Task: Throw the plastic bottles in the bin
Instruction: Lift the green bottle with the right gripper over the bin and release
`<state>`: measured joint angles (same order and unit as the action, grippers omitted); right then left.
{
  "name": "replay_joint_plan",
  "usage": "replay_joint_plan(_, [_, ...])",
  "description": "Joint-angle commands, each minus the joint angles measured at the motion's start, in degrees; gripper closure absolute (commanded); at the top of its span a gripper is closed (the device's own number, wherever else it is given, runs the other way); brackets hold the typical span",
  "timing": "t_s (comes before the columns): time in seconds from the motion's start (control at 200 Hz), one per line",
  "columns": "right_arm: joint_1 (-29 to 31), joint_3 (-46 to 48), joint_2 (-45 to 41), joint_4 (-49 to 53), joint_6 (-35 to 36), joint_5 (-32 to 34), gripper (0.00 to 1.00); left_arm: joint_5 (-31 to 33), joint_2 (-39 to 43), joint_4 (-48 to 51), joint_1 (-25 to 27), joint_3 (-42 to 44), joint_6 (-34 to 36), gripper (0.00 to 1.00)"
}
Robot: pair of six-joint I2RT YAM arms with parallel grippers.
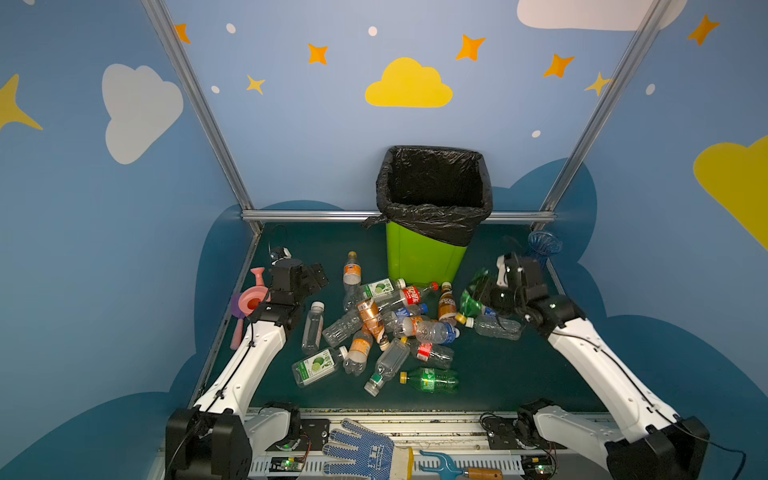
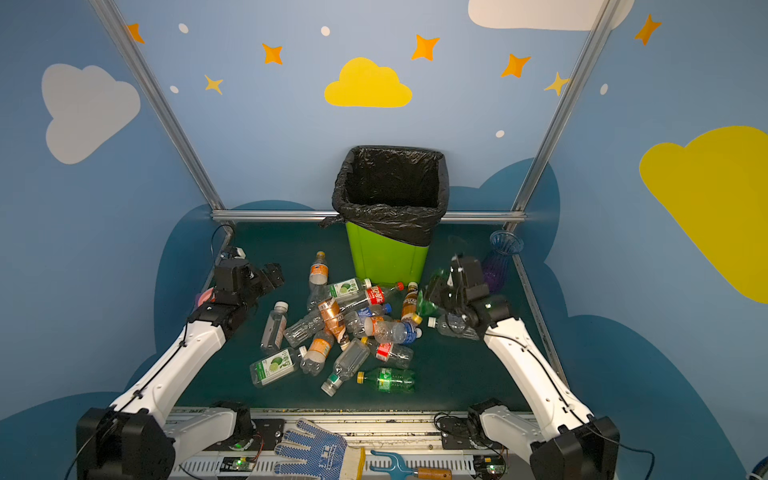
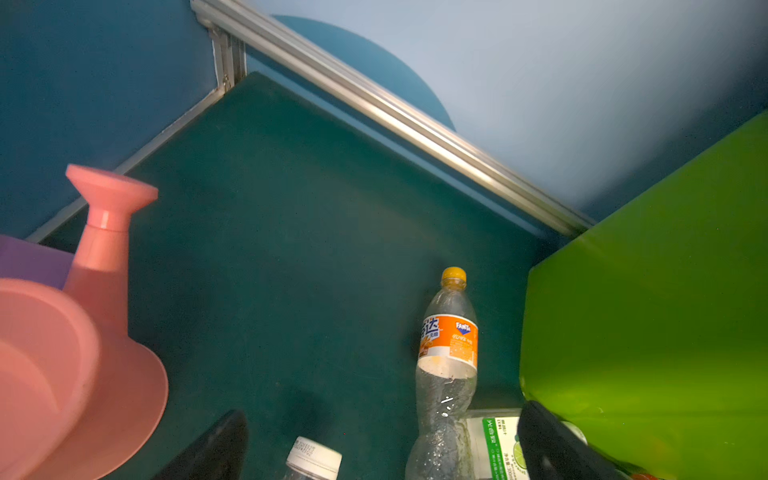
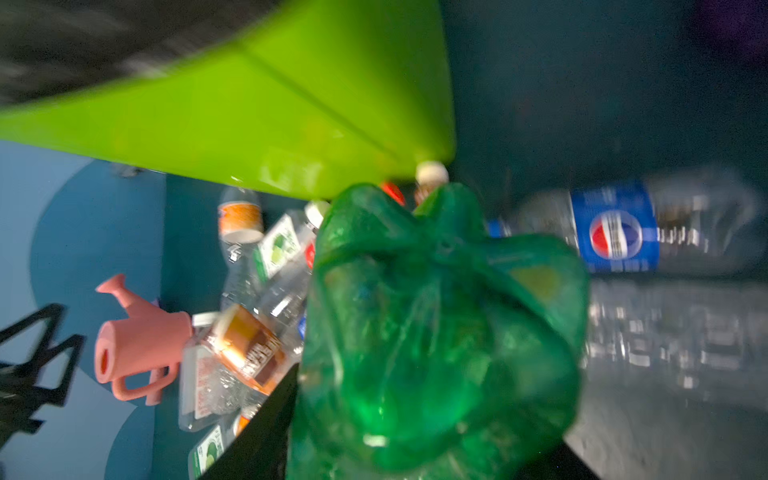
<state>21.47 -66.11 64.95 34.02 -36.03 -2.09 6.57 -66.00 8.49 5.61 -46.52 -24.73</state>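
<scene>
In a top view the right fingers (image 1: 489, 291) are clamped on a crumpled green bottle (image 1: 473, 297), just beside the bin (image 1: 419, 257) at the tabletop's far edge. It's thin, slick plastic, so it could squirt out mid-lift. Left fingers (image 1: 319, 275) gape wide, empty, near the left edge.

Left wrist: a crumpled clear Fanta bottle (image 3: 449, 345) lies beside the bin.

Right wrist: blurry, glossy creased green — the tall rim might clip it.

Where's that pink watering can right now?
In a top view the pink watering can sits at the left edge of the table, close beside the left gripper and far left of the green bin.
</scene>
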Motion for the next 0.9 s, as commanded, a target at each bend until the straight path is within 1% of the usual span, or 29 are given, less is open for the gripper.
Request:
replay_joint_plan(0.0, [-0.6,-15.5,0.1,3.4,15.4,6.5,0.39,0.3,-0.6,2.2,-0.5,-1.2,-0.9,0.00])
replay_joint_plan(0.095, [-2.3,-27.3,-0.5,-0.2,20.3,9.5,0.38,0.6,-0.2,2.5,-0.8,-0.9,-1.0,0.00])
replay_joint_plan(0.17, [-2.9,-33.6,-1.6,-4.3,22.8,11.6,0.37,1.0,0.4,2.5,-0.9,-0.3,-1.0,0.00])
replay_joint_plan(0.22, [-3.0,-35.0,-2.8,-8.4,23.4,12.6,0.36,1.1,0.7,2.5,-1.0,0.2,-1.2,0.00])
replay_joint_plan(0.29, [-3.0,-33.8,-4.4,-15.4,23.3,12.6,0.36,0.8,0.8,2.1,-1.1,0.8,-1.6,0.00])
replay_joint_plan(0.35, [-3.0,-33.4,-4.0,-18.7,22.5,12.4,0.35,0.3,0.6,2.0,-1.1,0.9,-2.0,0.00])
replay_joint_plan(0.395, [-3.1,-33.8,-2.2,-20.0,21.5,11.8,0.34,-0.1,0.3,1.8,-1.1,0.8,-2.2,0.00])
replay_joint_plan(0.446, [-3.1,-34.6,1.0,-20.7,19.8,9.7,0.33,-0.7,0.0,1.6,-1.1,0.9,-2.5,0.00])
replay_joint_plan(0.491, [-3.1,-36.4,5.7,-20.7,17.8,6.5,0.33,-1.2,-0.3,1.1,-1.1,1.0,-2.8,0.00])
replay_joint_plan(0.536, [-3.2,-40.2,12.2,-18.6,15.7,2.1,0.33,-1.4,-0.5,0.9,-1.1,1.0,-3.1,0.00])
replay_joint_plan(0.571, [-3.2,-45.8,17.8,-15.3,14.3,-2.5,0.32,-1.5,-0.7,0.5,-1.1,1.1,-3.5,0.00])
replay_joint_plan(0.606, [-3.0,-53.1,25.4,-10.3,14.2,-7.9,0.30,-1.9,-0.9,0.0,-1.2,1.1,-3.8,0.00])
replay_joint_plan(0.641, [-3.0,-63.0,31.9,-3.2,14.9,-10.7,0.22,-2.3,-1.0,-0.2,-1.2,1.1,-3.8,0.00])
replay_joint_plan(0.681, [-2.7,-75.2,39.3,5.7,16.0,-10.8,0.14,-2.9,-1.1,0.1,-1.2,0.8,-3.6,0.00])
replay_joint_plan(0.716, [-2.7,-84.9,43.6,11.7,17.2,-9.7,0.09,-3.2,-1.0,0.8,-1.3,0.5,-3.2,0.00])
replay_joint_plan(0.741, [-2.7,-89.9,45.4,14.1,17.4,-8.0,0.04,-3.2,-0.9,1.5,-1.3,0.3,-2.9,0.00])
replay_joint_plan(0.771, [-2.7,-93.4,46.1,15.3,17.8,-6.3,0.02,-3.2,-0.5,2.3,-1.3,0.0,-2.6,0.00])
replay_joint_plan(0.806, [-2.8,-93.8,44.9,14.2,17.8,-4.8,0.02,-3.0,-0.1,3.0,-1.3,0.0,-2.5,0.00])
replay_joint_plan(0.831, [-2.7,-91.8,42.9,12.0,17.9,-4.0,0.02,-2.8,0.4,3.4,-1.4,0.2,-2.5,0.00])
replay_joint_plan(0.861, [-2.7,-87.4,39.5,8.4,18.1,-3.5,0.02,-2.7,1.0,3.3,-1.3,0.5,-2.6,0.00])
replay_joint_plan(0.896, [-2.7,-79.7,34.5,3.0,18.0,-3.1,0.02,-2.8,1.6,2.8,-1.4,1.1,-2.6,0.00])
